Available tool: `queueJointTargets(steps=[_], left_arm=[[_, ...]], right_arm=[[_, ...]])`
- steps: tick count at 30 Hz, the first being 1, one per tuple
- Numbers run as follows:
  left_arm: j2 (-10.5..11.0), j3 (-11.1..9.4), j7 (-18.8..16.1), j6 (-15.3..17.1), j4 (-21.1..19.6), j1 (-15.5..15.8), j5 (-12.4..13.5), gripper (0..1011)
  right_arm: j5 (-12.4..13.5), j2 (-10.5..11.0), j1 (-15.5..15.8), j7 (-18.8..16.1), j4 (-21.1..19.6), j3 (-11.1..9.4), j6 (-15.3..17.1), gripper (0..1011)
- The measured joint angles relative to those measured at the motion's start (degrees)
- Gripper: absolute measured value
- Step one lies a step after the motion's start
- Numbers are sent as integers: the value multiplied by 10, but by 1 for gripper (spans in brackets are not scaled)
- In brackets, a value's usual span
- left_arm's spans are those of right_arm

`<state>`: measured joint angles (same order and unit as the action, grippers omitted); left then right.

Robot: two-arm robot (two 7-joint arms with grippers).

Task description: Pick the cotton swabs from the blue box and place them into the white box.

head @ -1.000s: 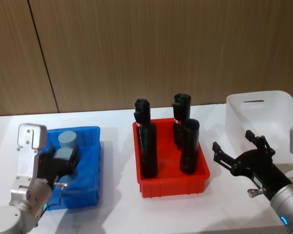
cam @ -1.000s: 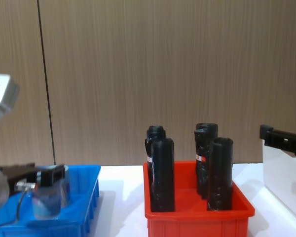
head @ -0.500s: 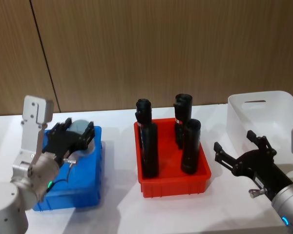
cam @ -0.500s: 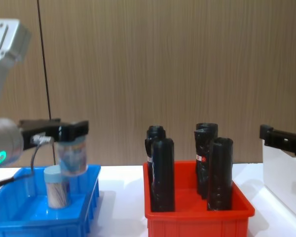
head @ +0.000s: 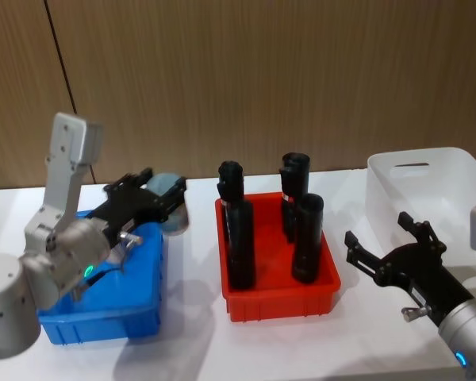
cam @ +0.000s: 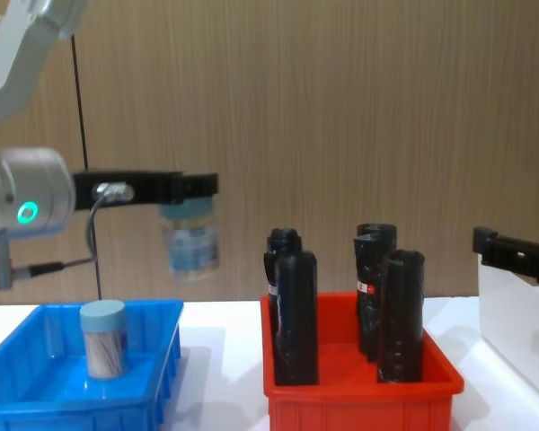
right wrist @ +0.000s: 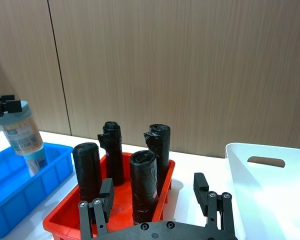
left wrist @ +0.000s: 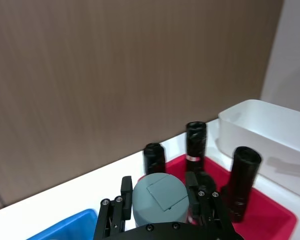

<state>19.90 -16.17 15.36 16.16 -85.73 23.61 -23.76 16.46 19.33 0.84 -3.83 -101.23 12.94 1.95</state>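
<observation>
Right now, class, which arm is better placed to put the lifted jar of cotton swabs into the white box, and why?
Left, probably: the left gripper holds the cotton swabs jar in the air; the right gripper beside the white box is open and empty.

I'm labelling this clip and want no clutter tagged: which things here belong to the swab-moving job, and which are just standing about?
In the job: cotton swab jar, held aloft by the left gripper; second swab jar in the blue box; white box.
Just there: red bin; black plastic rolls standing in it; right gripper, open, idle near the white box.
</observation>
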Motion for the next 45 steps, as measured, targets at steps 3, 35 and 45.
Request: queueJointTargets(steps=[3, 35, 45], left_arm=[[-2, -1, 25, 22, -3, 11, -1, 643], [-51, -34, 189, 148, 31, 120, 36, 643], [-55, -36, 199, 155, 35, 127, 39, 641]], right_arm=[[0, 0, 0, 0, 0, 0, 0, 1002], [0, 0, -1, -3, 0, 0, 1, 1002], [7, -2, -18, -38, 9, -1, 34, 1002]])
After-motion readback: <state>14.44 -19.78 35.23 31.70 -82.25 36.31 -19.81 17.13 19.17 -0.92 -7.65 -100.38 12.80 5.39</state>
